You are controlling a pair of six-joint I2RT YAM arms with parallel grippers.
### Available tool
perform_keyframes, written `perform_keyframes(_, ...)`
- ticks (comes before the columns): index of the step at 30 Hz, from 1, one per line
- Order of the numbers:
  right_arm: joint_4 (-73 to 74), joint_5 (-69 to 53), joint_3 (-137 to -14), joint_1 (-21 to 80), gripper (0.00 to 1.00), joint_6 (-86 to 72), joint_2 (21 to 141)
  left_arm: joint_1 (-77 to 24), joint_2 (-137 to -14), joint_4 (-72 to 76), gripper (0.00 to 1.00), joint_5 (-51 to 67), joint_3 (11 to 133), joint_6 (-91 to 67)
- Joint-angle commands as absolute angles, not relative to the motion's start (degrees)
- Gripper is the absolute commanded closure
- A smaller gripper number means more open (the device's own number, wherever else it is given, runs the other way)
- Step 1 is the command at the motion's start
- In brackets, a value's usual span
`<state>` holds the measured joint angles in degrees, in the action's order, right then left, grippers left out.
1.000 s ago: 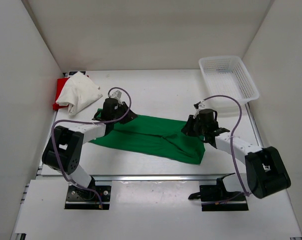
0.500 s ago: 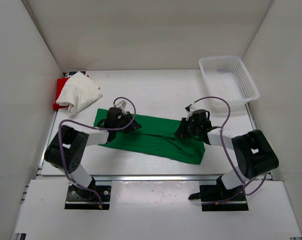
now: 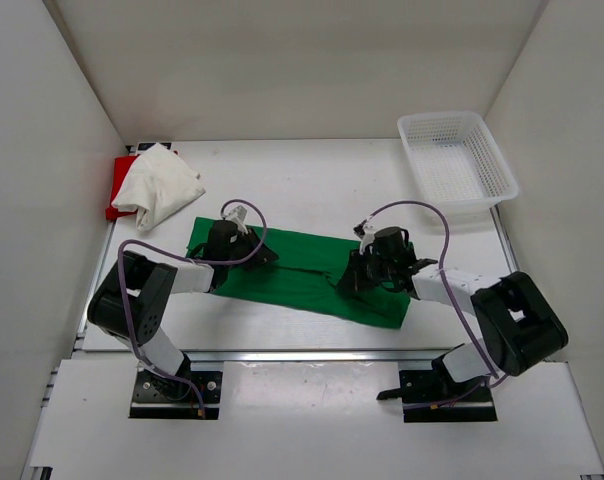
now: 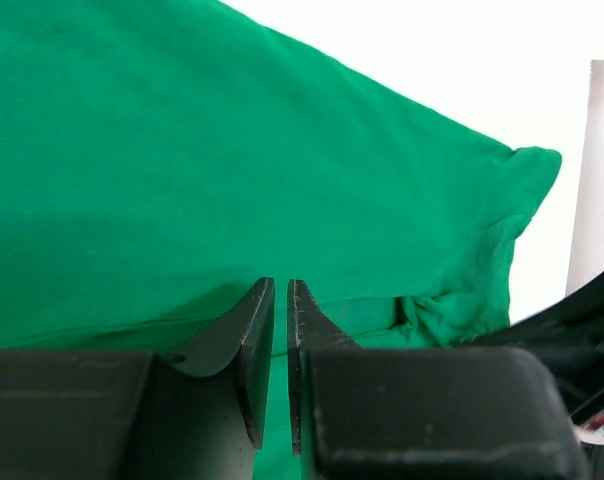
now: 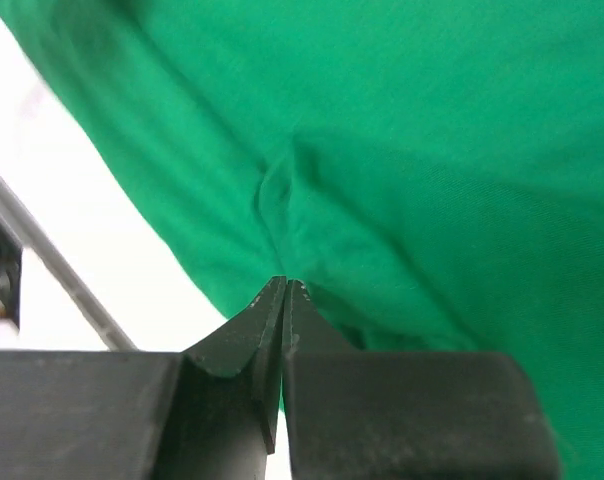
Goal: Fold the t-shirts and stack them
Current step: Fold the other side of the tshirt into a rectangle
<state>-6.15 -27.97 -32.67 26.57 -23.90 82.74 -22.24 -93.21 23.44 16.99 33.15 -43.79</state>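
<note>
The green t-shirt [image 3: 302, 292] [image 4: 232, 150] [image 5: 432, 150] lies spread across the middle of the table, long side running left to right. My left gripper [image 3: 262, 250] [image 4: 279, 285] rests low on its left half, jaws a sliver apart, holding nothing. On the right half, my right gripper [image 3: 348, 280] [image 5: 284, 285] is shut, and a crease in the cloth runs straight into its tips. A dark crease crosses the shirt between the two grippers. The white t-shirt [image 3: 160, 185] lies crumpled on the red t-shirt [image 3: 116, 182] at the back left.
A white mesh basket [image 3: 414, 160] stands at the back right corner. White walls close in the table on three sides. In the left wrist view part of the right arm [image 4: 582, 330] shows at the lower right edge.
Both grippers have moved from the shirt's far edge toward the near side and toward each other. The shirt's back left corner, in view a second ago, still shows. Neither gripper's jaws changed.
</note>
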Motion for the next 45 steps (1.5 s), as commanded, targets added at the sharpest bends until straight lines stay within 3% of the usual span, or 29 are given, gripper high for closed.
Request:
perform_keyframes(1, -0.81, -31.29, -35.05, 30.91, 1.0, -23.04, 79.99, -21.98, -91.14, 26.1, 0.81, 18.98, 33.22, -44.03)
perform_keyframes(6, 8.79, -21.72, -40.69, 37.62, 1.0, -22.06, 73.05, -22.06, -88.51, 26.02, 0.8, 18.81, 33.14, -44.3)
perform_keyframes(9, 6.95, -18.39, -38.51, 35.25, 0.88, -23.11, 69.26, -22.68, -86.93, 25.93, 0.8, 17.32, 32.69, -44.3)
perform_keyframes(14, 11.77, -9.69, -40.6, 33.75, 0.7, -19.87, 73.73, -22.85, -86.84, 25.92, 0.81, 17.93, 32.0, -44.56)
perform_keyframes(30, 11.42, -3.96, -44.2, 38.23, 0.67, -18.19, 83.49, -25.05, -86.92, 26.28, 0.81, 17.49, 29.88, -44.56)
perform_keyframes(36, 12.04, -1.42, -45.52, 39.2, 0.74, -17.49, 85.87, -24.35, -86.66, 26.46, 0.81, 18.01, 29.88, -44.47)
perform_keyframes(45, 14.24, 1.85, -48.34, 40.61, 0.96, -17.31, 88.42, -24.43, -87.19, 26.98, 0.81, 18.37, 29.62, -44.73)
